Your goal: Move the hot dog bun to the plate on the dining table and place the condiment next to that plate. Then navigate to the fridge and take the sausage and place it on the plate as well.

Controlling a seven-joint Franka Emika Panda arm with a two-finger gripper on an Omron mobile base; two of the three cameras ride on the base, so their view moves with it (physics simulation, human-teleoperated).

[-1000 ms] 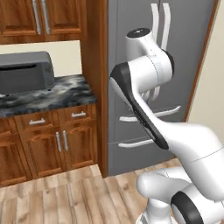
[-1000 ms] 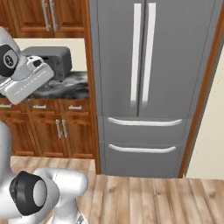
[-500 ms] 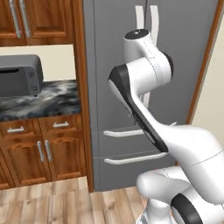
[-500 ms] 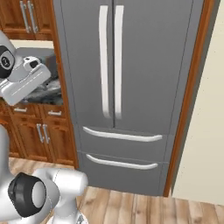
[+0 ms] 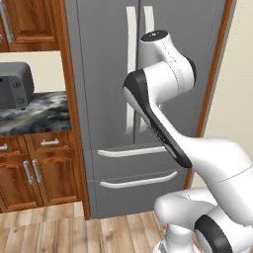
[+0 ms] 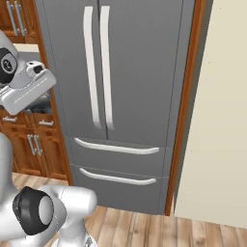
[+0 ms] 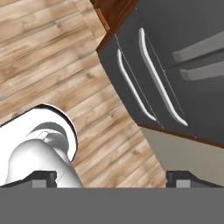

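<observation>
straight ahead of the base stands the fridge [image 6: 130,96], its two long vertical handles [image 6: 96,67] shut side by side and both bottom drawers [image 6: 116,164] closed. over the last second the whole picture has slid: the fridge has gone from the right part of the left base view to nearly its middle and grown larger, while the wooden cabinets [image 5: 29,168] and the marbled wall counter [image 5: 32,111] with the dark toaster oven [image 5: 15,84] have drifted off to the left. that is the base driving and turning toward the fridge, not the furniture moving. the arm has kept its folded, raised pose throughout.

the gripper [image 7: 111,177] points down at the wood floor [image 7: 52,65] and the foot of the fridge; its two finger tips stand far apart at the bottom corners of the hand view with nothing between them, so the hand is spread and empty.

i judge the table part of the job to be over and the navigation leg close to done. the sausage should be behind the closed doors, unseen. next would be squaring up, then bringing the hand to a door handle to pull it open.
</observation>
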